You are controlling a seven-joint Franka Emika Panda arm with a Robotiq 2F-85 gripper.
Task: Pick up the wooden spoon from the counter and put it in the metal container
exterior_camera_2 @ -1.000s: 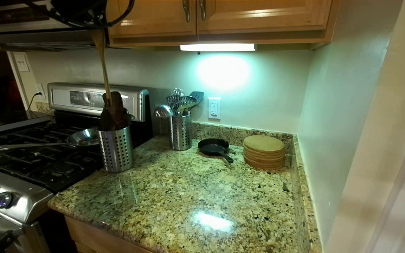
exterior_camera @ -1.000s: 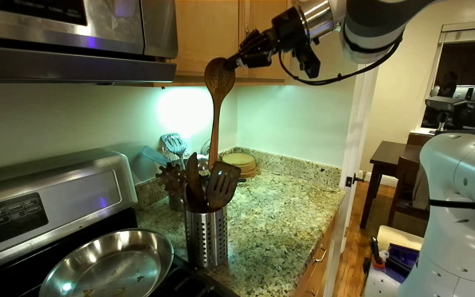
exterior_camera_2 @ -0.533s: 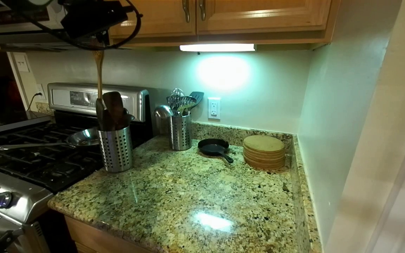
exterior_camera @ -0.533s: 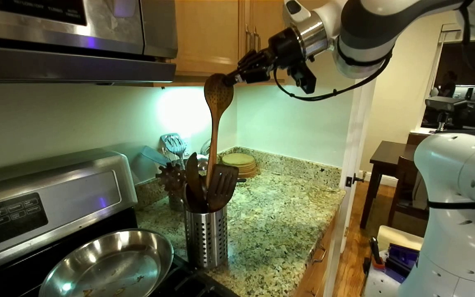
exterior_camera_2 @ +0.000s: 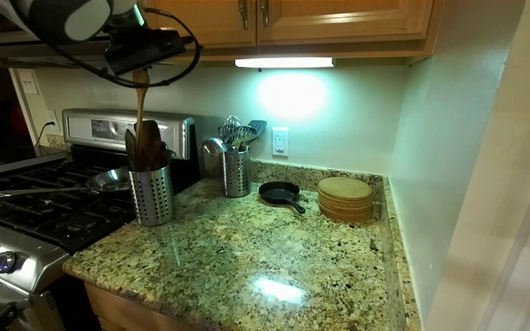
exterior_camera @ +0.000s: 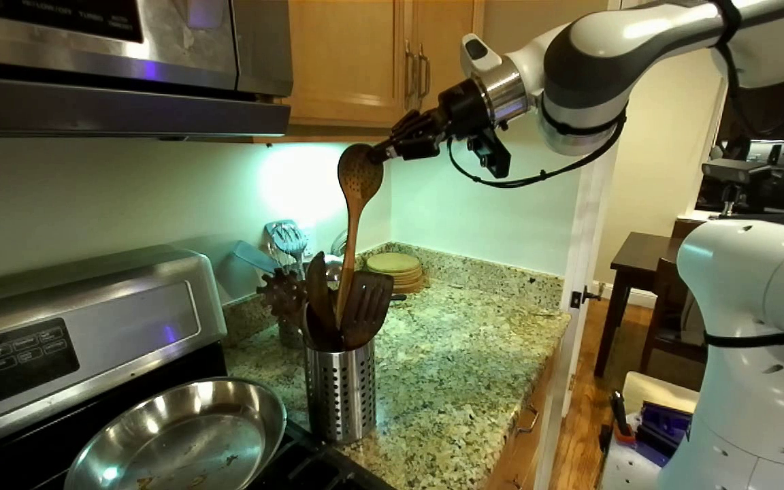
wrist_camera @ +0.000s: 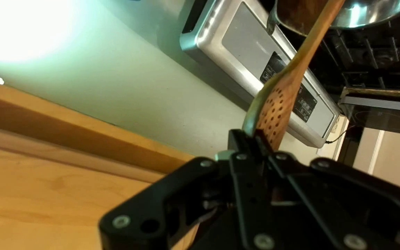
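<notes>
My gripper (exterior_camera: 380, 151) is shut on the rim of the wooden spoon's bowl, which also shows in the wrist view (wrist_camera: 250, 139). The wooden spoon (exterior_camera: 361, 175) hangs nearly upright, bowl up, with small holes in the bowl. Its handle runs down among the dark utensils in the metal container (exterior_camera: 341, 398); the handle's lower end is hidden there. The spoon also shows in an exterior view (exterior_camera_2: 140, 108) and in the wrist view (wrist_camera: 276, 107). The metal container (exterior_camera_2: 151, 197) stands upright on the counter (exterior_camera_2: 246, 257) beside the stove.
Dark wooden utensils (exterior_camera: 368, 306) crowd the container's mouth. A steel frying pan (exterior_camera: 181, 435) sits on the stove. Further back are a second utensil holder (exterior_camera_2: 236, 174), a small black pan (exterior_camera_2: 279, 192) and stacked round boards (exterior_camera_2: 345, 200). A microwave (exterior_camera: 126, 102) and cabinets (exterior_camera: 344, 61) hang above.
My gripper has moved down with the spoon in it. The handle's lower end has sunk deeper in among the dark utensils. The container has not moved.
</notes>
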